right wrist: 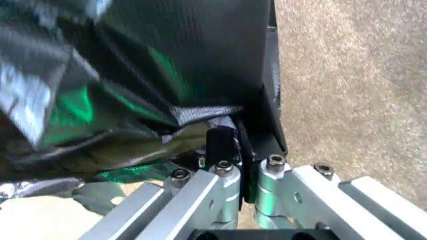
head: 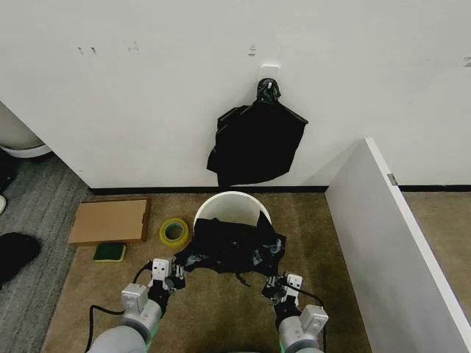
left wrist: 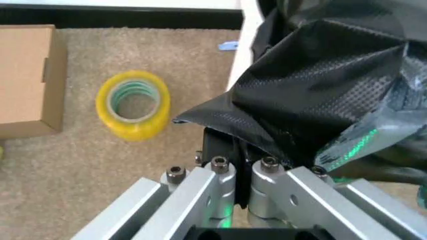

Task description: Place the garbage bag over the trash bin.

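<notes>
The trash bin (head: 229,204), a round white bucket, stands on the carpet near the wall. The garbage bag (head: 232,246), glossy crinkled black plastic, lies bunched across the bin's near half, and the far rim is bare. My left gripper (head: 175,278) is shut on the bag's left edge, just outside the bin. In the left wrist view the left gripper (left wrist: 233,147) pinches a fold of the bag (left wrist: 320,85) beside the bin's white wall (left wrist: 248,45). My right gripper (head: 274,287) is shut on the bag's right edge. The right wrist view shows the right gripper (right wrist: 233,142) clamped on the bag (right wrist: 133,75).
A black plastic bundle (head: 254,140) with a knotted top hangs on the wall behind the bin. A yellow tape roll (head: 174,232), a cardboard box (head: 110,220) and a green sponge (head: 109,252) lie to the left. A white partition (head: 390,243) closes off the right.
</notes>
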You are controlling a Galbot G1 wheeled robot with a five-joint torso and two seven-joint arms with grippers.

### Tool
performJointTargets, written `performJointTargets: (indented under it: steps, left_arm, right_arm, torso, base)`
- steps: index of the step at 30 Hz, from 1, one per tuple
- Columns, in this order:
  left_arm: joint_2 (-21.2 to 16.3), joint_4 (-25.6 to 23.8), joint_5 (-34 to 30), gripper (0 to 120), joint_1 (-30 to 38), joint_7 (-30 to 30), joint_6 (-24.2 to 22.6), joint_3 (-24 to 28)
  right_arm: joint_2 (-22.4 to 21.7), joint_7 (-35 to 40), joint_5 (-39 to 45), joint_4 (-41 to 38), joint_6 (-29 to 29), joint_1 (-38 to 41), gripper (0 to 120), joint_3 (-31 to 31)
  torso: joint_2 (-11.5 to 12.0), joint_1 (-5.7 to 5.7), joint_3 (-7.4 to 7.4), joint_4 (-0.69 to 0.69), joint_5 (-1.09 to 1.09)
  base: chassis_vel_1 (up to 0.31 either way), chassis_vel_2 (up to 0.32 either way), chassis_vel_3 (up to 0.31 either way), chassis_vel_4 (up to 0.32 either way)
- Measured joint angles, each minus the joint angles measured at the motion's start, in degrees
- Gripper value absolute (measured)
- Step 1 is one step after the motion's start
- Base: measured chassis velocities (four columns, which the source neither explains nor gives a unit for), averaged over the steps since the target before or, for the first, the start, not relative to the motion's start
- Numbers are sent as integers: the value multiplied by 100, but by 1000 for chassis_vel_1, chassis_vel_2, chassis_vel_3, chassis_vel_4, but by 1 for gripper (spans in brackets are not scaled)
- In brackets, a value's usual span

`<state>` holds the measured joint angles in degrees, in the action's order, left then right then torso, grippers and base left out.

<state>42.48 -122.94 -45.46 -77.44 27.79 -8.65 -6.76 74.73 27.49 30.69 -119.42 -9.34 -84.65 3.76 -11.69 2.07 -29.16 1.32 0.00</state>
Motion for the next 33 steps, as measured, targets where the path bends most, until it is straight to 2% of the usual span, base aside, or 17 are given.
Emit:
performJointTargets:
  steps: [18, 33]
  left_arm:
    - [-59, 234, -197, 0, 401, 140, -530, 177]
    - [-40, 479, -95, 0, 655, 246, -640, 222]
  right_arm:
    - [-234, 166, 469, 177, -910, 556, 0, -2]
    - [-434, 121, 509, 476, -978, 821, 0, -69]
  torso:
    - [1, 0, 0, 0, 0]
    - [1, 0, 0, -1, 0]
  base:
    - [0, 0, 0, 0]
    - [0, 0, 0, 0]
